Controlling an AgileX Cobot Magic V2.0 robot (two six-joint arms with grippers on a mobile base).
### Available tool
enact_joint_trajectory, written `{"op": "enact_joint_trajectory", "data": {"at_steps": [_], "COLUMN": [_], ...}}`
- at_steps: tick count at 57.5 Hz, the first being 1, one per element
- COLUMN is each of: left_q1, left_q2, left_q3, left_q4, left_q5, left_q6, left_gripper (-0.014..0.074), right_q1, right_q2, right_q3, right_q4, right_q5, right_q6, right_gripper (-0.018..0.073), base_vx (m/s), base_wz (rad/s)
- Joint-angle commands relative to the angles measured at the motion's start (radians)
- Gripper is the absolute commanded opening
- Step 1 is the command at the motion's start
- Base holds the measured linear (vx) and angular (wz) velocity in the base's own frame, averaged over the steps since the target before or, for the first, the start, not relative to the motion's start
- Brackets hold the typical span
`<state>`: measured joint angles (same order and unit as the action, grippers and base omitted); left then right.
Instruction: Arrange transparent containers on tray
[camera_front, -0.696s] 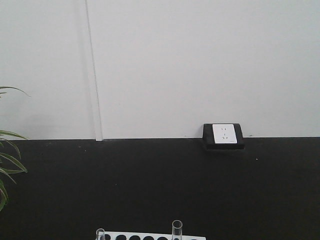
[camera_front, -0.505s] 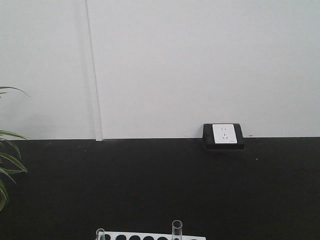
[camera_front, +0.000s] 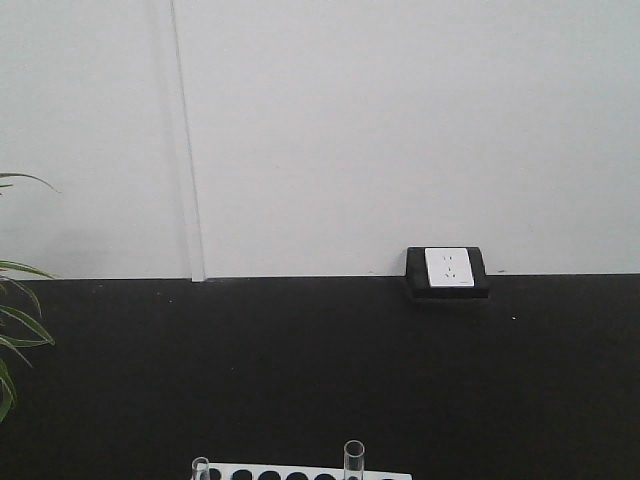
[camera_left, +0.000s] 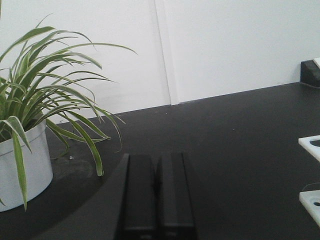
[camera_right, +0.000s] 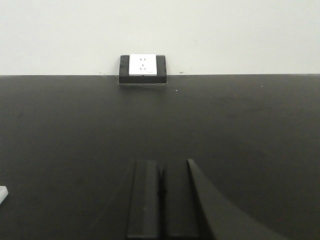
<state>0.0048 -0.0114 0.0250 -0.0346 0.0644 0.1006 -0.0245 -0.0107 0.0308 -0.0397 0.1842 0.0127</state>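
left wrist view first: at the far left a potted plant (camera_left: 35, 100) stands on the black bench (camera_left: 240, 150). the left claw (camera_left: 157, 195) sits low in the middle with its two dark fingers pressed together and nothing between them. at the right edge two white slabs with dark holes poke in, apparently tiers of the tray (camera_left: 312, 144). in the front-facing view a few plant leaves show at the left border. along the bottom edge runs the tray's top with its row of round holes. a glass tube (camera_front: 201, 468) stands upright near its left end and a second glass tube (camera_front: 353, 458) stands further right, showing more of its length. beyond them a wall socket (camera_front: 448, 268) sits where the bench meets the wall. in the right wrist view a white corner (camera_right: 2, 194) peeks in at the left edge, too little of it to say what it is. the right claw (camera_right: 161, 200) is in the middle, also closed on nothing and pointing towards the socket. the tray appears only in part, so i cannot tell whether the tubes are set in it. judging by this, at least two tubes are at the tray and neither claw carries one, but i cannot tell whether the arranging is finished.
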Motion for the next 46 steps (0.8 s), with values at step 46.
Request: {"op": "enact_joint_trajectory", "data": {"at_steps": [46], "left_q1": [0.002], "left_q2": [-0.022], "left_q3": [0.031], "left_q4": [-0.031], "left_q5": [-0.162], "left_q6": [-0.003], "left_gripper": [-0.0007], "right_q1": [-0.003], "right_q2": [-0.004], "right_q3": [0.008], "right_q4": [0.04], "right_q5": [-0.235], "right_q6": [0.006], "right_gripper": [-0.0013], "base_vx": [0.0], "base_wz": [0.0]}}
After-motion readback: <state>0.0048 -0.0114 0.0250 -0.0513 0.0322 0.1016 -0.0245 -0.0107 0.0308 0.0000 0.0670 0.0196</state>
